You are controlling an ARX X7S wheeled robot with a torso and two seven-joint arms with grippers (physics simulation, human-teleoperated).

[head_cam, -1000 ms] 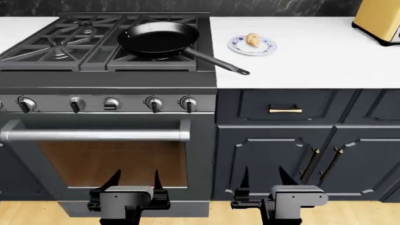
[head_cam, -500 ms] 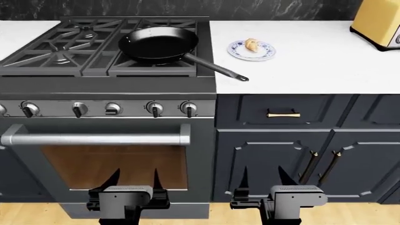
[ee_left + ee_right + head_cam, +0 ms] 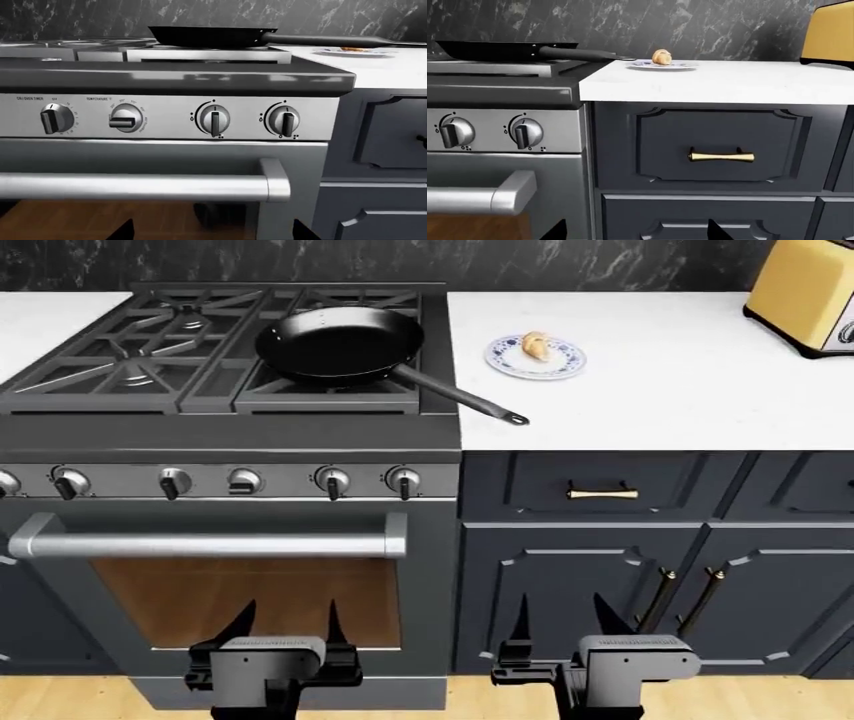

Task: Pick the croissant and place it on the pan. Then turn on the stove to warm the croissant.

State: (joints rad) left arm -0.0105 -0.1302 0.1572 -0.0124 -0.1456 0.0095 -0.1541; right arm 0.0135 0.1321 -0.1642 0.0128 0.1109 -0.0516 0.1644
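Observation:
A small golden-tan croissant [image 3: 537,345] [image 3: 661,56] lies on a blue-and-white plate [image 3: 562,362] on the white counter. The black pan [image 3: 339,341] [image 3: 212,36] [image 3: 487,49] rests on the stove's [image 3: 227,415] right grate, its long handle reaching over the counter toward the plate. A row of silver knobs [image 3: 331,481] [image 3: 214,119] lines the stove front. My left gripper [image 3: 286,625] [image 3: 209,231] hangs open, low before the oven door. My right gripper [image 3: 558,620] [image 3: 634,230] also stands open, low before the dark cabinets. Neither holds anything.
A yellow toaster [image 3: 807,290] [image 3: 829,34] stands at the counter's far right. Dark cabinets with brass handles [image 3: 601,492] fill the space under the counter. The oven's bar handle [image 3: 207,543] juts out above my left gripper. Wooden floor shows below.
The head view has shifted so the stove top, pan and plate sit slightly lower in the picture. Both grippers keep the same place and stay open.

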